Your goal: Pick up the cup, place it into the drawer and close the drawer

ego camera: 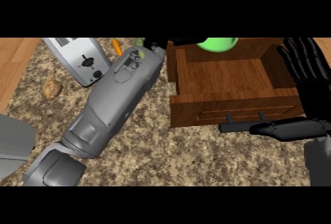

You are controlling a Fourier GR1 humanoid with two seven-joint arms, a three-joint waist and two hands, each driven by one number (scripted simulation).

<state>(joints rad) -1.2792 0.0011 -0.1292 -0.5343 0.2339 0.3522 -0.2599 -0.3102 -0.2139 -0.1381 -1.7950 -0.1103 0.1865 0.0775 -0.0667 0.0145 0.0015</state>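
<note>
Left forearm (pixel 110 109), nearest, reaching to the drawer's (pixel 236 72) far-left corner, its hand (pixel 155 43) mostly hidden, grip undeterminable, apparently carrying green cup (pixel 217 43) for placing; right hand (pixel 304 83) open beside drawer's right wall.

The left forearm (pixel 113 103) is a long grey casing of smooth, blocky panels with recessed rectangular sections. Near its wrist sits an opening in the casing with a bit of green showing through from behind. The right hand (pixel 309 65) is glossy black, with slender segmented fingers and a thick black thumb (pixel 291 129); its forearm (pixel 318 159) is dark grey.
</note>
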